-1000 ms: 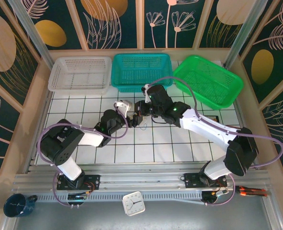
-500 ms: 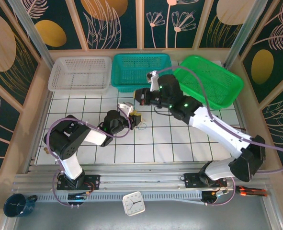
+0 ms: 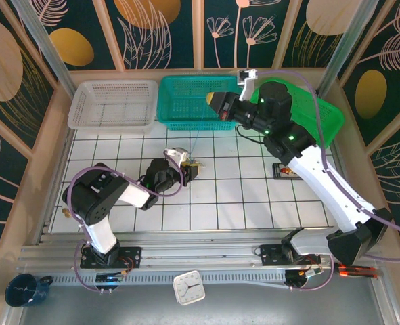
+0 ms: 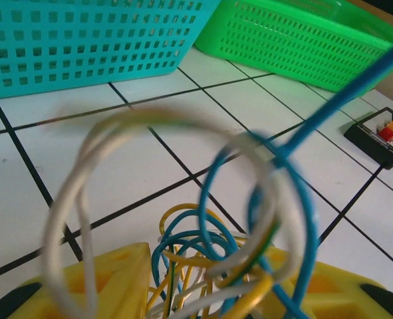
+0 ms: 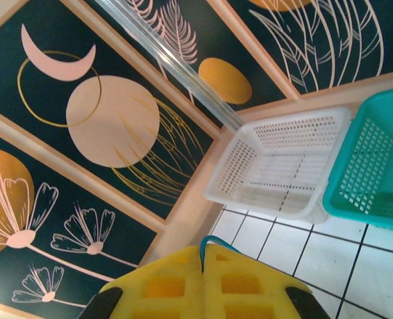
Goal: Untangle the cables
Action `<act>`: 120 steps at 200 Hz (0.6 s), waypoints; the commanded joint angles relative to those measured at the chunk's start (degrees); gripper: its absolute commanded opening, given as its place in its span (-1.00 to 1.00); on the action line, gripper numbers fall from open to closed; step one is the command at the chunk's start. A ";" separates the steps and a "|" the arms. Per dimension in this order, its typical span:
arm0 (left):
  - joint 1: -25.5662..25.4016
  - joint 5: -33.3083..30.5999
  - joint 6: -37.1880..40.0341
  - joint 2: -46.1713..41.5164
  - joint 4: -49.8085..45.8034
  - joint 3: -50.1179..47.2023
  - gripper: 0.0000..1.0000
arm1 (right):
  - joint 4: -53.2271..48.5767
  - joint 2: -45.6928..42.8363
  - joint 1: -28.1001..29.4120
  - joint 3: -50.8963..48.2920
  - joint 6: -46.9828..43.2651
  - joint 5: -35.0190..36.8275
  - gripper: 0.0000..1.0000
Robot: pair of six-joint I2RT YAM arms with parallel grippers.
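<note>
We note left fingers [image 4: 110,279] clamped on the cables [image 4: 203,259], low on the desk [image 3: 240,203]. Right fingers [image 5: 163,282] pinch the blue cable [image 4: 342,93], which runs taut up toward the teal basket [image 3: 186,120].

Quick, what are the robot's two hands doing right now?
Left gripper: partly closed, holding the cable tangle.
Right gripper: closed, pinching a blue cable.
</note>
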 commanded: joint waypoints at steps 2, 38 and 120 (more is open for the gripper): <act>-0.19 0.11 -1.44 1.47 1.77 -1.33 -0.17 | 2.20 -1.43 -2.31 4.77 0.32 -2.24 -1.00; -0.13 -0.26 -2.10 2.04 2.56 -2.28 -0.20 | 4.35 -1.45 -7.16 8.29 2.23 -5.83 -1.00; -0.22 -0.72 -3.37 2.84 3.80 -3.90 -0.25 | 15.19 -1.32 -13.92 10.85 9.59 -10.35 -1.00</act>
